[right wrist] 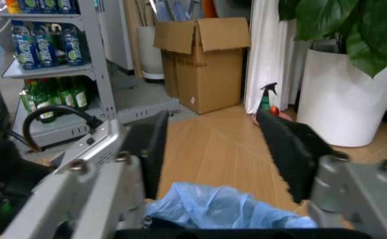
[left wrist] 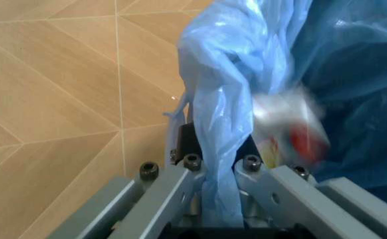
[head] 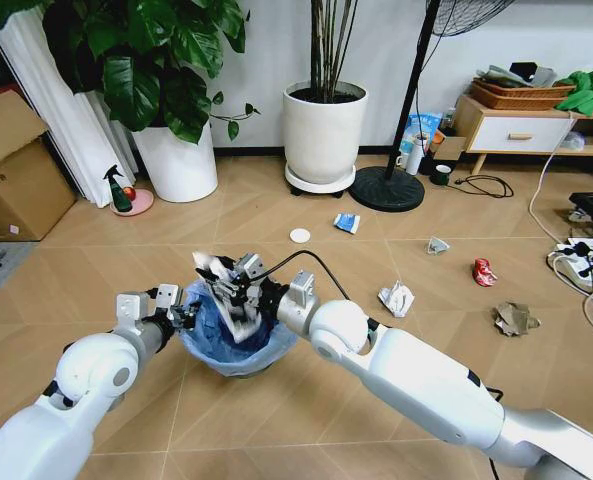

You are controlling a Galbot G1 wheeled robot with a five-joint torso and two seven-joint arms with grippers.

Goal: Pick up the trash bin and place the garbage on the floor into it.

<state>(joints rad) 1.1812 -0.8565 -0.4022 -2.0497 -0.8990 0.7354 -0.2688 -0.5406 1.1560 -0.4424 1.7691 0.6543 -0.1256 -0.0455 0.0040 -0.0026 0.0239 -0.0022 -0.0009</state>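
Thin blue plastic is what the left gripper point(left wrist: 213, 199) holds: its jaws are pressed together on the liner at the near left rim of the trash bin point(head: 234, 345), which sits low over the floor point(head: 276, 420) between the two arms. The right gripper point(right wrist: 213, 144) hovers just above the bin's mouth with its jaws spread and nothing between them, and a printed wrapper is falling into the bag beneath it. The main risk is that the grip may be on the bag more than the rim, so the liner could slide or tear and the bin tip. Far to the right, more garbage waits: a white wad point(head: 397, 298), a red can point(head: 484, 272) and brown paper point(head: 515, 319). No label or brand can be read anywhere.
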